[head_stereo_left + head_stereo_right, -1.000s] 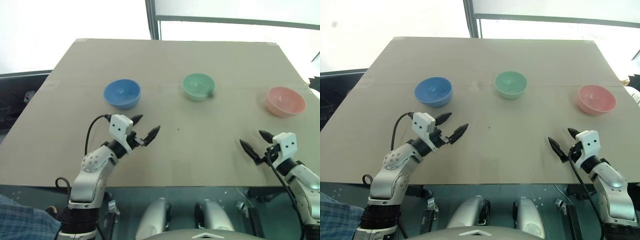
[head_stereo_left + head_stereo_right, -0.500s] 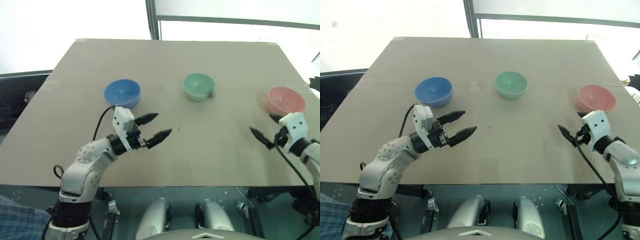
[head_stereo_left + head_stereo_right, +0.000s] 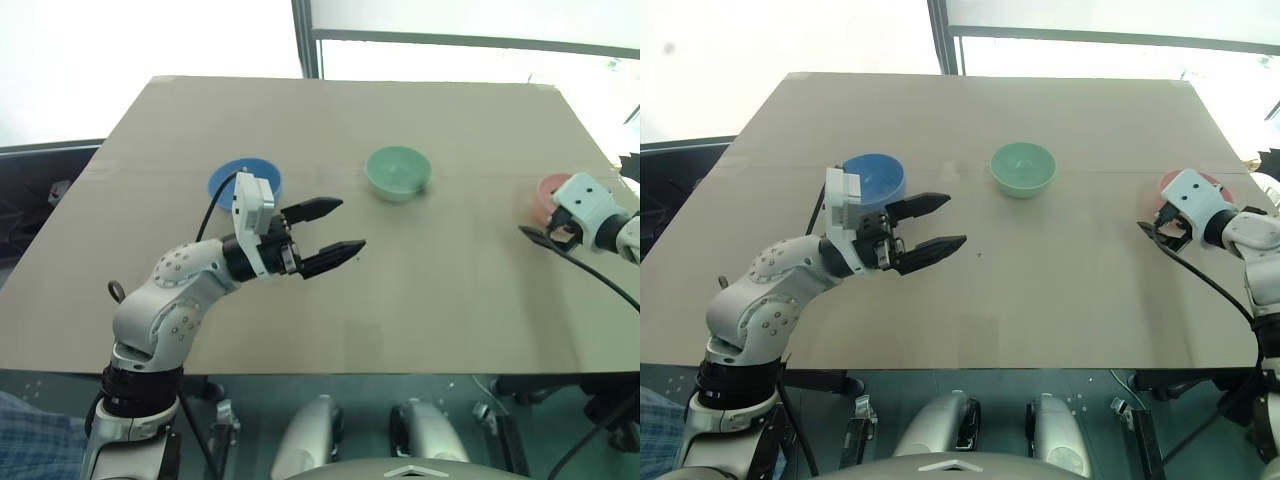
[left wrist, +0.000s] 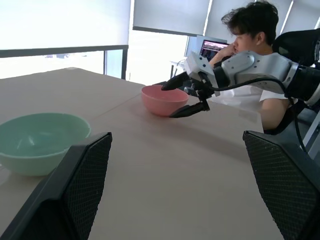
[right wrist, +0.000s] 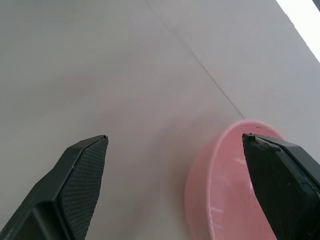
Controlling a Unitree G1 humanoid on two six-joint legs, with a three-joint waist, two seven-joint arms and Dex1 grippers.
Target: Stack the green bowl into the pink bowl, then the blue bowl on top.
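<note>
Three bowls stand in a row across the far half of the brown table (image 3: 420, 300): the blue bowl (image 3: 226, 178) on the left, the green bowl (image 3: 398, 172) in the middle, the pink bowl (image 4: 164, 99) on the right. My left gripper (image 3: 350, 224) is open and empty, raised over the table just in front of the blue bowl. It points right, short of the green bowl, and its wrist hides part of the blue bowl. My right gripper (image 5: 174, 137) is open at the pink bowl's near rim, one finger over the bowl's inside, the other over the table.
A person (image 4: 250, 30) sits beyond the table's right end, behind the pink bowl, with a screen (image 4: 215, 49) further back. The table's right edge runs close to the pink bowl. Bare tabletop lies between the green and pink bowls.
The left gripper has risen and swung to the right, now level with the blue bowl. The right gripper has moved forward and right up to the pink bowl. Both stayed open.
</note>
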